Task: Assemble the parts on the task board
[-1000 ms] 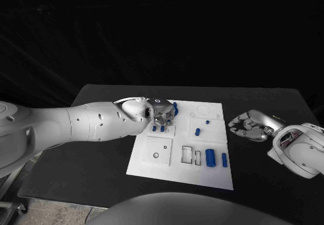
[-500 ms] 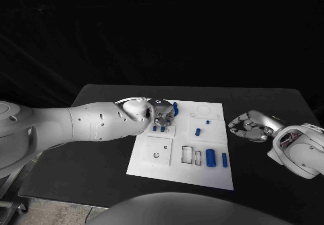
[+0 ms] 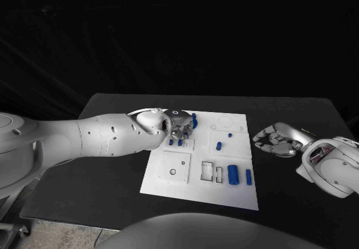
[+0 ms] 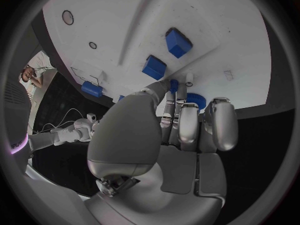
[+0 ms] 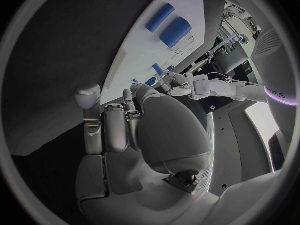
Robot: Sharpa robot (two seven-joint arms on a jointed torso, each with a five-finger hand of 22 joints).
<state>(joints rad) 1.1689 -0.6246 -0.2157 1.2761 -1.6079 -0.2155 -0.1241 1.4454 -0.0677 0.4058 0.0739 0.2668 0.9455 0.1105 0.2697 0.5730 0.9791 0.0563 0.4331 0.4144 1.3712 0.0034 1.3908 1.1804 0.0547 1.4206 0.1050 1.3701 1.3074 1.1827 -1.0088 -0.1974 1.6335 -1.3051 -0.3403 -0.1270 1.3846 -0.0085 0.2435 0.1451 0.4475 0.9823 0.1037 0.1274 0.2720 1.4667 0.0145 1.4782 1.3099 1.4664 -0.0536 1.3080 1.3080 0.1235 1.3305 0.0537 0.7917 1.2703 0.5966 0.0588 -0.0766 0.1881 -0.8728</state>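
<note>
White board [image 3: 233, 193] carried blue parts [image 3: 233, 174]; left hand [image 3: 179, 126] pinched a small blue part [image 4: 174, 85], right hand [image 3: 275, 141] curled empty.

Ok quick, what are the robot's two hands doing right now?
Left hand: fingers on a small blue part at the task board; whether it grips it cannot be told.
Right hand: curled in, holding nothing.
</note>
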